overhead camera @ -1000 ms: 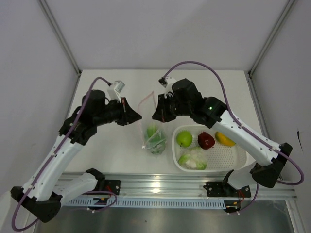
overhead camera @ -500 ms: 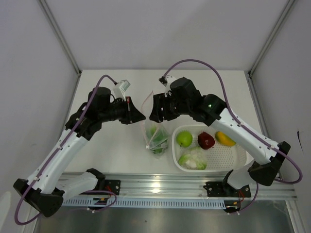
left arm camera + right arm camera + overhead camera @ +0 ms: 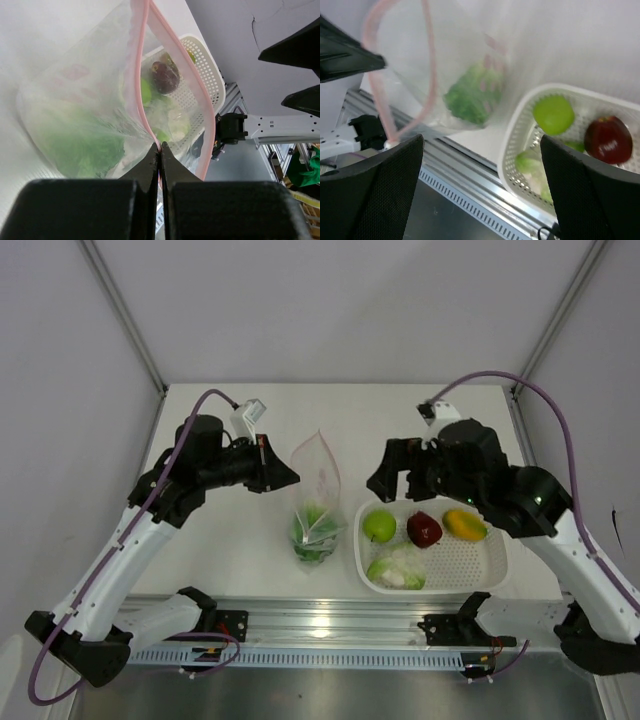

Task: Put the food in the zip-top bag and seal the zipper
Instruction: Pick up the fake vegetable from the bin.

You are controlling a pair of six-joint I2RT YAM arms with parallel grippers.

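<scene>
The top view takes in all the food most clearly. The green apple (image 3: 379, 526), dark red apple (image 3: 424, 529), yellow-orange fruit (image 3: 463, 525) and cauliflower (image 3: 398, 568) lie in the white basket (image 3: 492, 565). The lettuce (image 3: 315, 537) sits low in the zip-top bag (image 3: 318, 470), which stands just left of the basket.

Only the left wrist view shows the grip. The left gripper (image 3: 160, 149) is pinched fully together on the pink zipper (image 3: 141, 85), on the bag's side away from the basket, and the mouth gapes open beyond it. The right wrist view adds that the right gripper (image 3: 480, 185) is spread wide with nothing between its fingers (image 3: 375, 195), hovering over the basket's left end.

From above, the left gripper's tips merge into one dark shape at the bag's edge, so the pinch is hard to read there. The right wrist view is blurred and cuts off the basket's right part. The left wrist view shows the basket partly through the plastic.
</scene>
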